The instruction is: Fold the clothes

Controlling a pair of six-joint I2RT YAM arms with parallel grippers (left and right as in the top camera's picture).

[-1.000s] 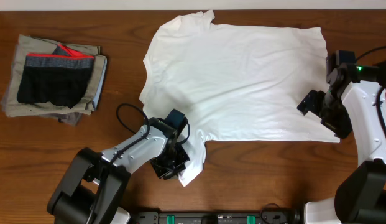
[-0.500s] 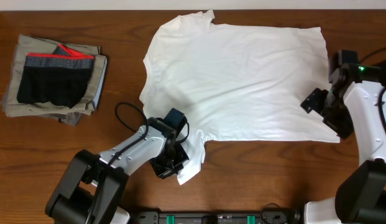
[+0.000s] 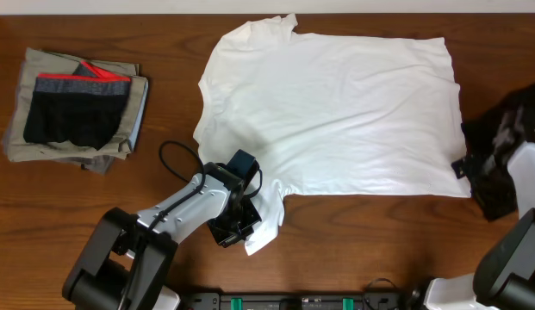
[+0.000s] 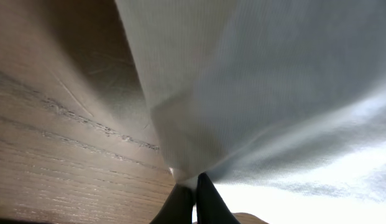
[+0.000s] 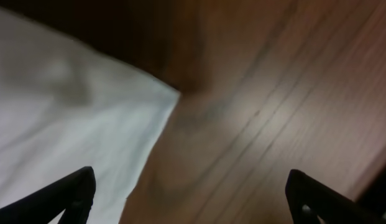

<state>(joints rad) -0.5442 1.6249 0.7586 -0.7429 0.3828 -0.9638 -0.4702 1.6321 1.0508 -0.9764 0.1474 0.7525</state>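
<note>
Pinched shut at the left gripper (image 4: 194, 191): two slim dark fingers (image 4: 208, 202) pressed together on a bunched fold of the white T-shirt (image 4: 273, 93). Thin, finely woven cloth there, fanning up and away from the tips in soft creases, with a small pale point of sleeve poking out past them in the overhead view. Underneath, a brown wooden table (image 3: 121, 198) with long straight grain lines.

Spread wide at the right gripper (image 5: 189, 193): nothing between the two dark wedge-shaped tips but blurred wood and an edge of the white cloth. Near the left-hand tip in that wrist view, a pointed corner of the same white cloth, lying flat; impossible to tell whether touching it or only just beside it.

Further out, laid open across the middle and far side of the table: the broad, lightly wrinkled body of the shirt, one sleeve toward the left arm, the straight hem toward the right arm.

Well apart, at the far left: a neat stack of khaki-grey folded pieces (image 3: 21, 142), topped by black shorts (image 3: 73, 120) with a red-and-grey waistband.
</note>
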